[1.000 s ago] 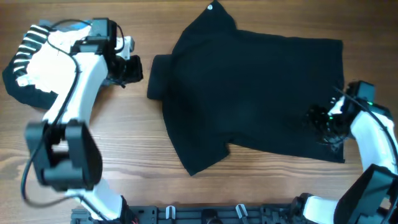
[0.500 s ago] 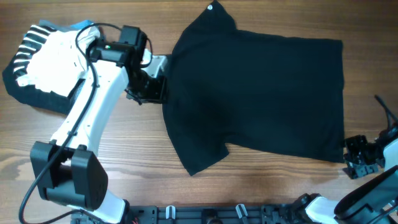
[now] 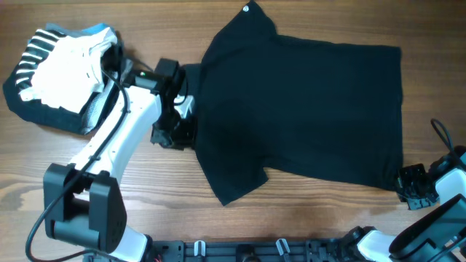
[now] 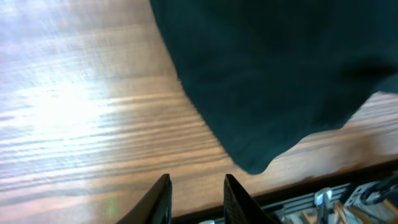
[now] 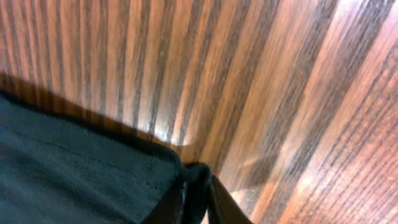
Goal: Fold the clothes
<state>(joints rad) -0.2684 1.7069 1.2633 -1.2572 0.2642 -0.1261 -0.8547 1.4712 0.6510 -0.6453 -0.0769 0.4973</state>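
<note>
The clothes, a black T-shirt, lie spread flat across the middle and right of the wooden table, with a small white mark at the far edge. My left gripper hovers at the shirt's left edge, beside the sleeve. In the left wrist view its jaws stand slightly apart over bare wood with nothing between them, and the shirt fills the upper right. My right gripper sits at the shirt's near right corner. In the right wrist view it is still slightly open around the corner of that black fabric.
A pile with a white garment on a black-and-white striped one lies at the far left. A rail of fittings runs along the table's near edge, also seen in the left wrist view.
The left arm swung from the pile over to the shirt's left edge and down along it. The right gripper moved off the shirt to its near right corner and nearly closed around the fabric.
</note>
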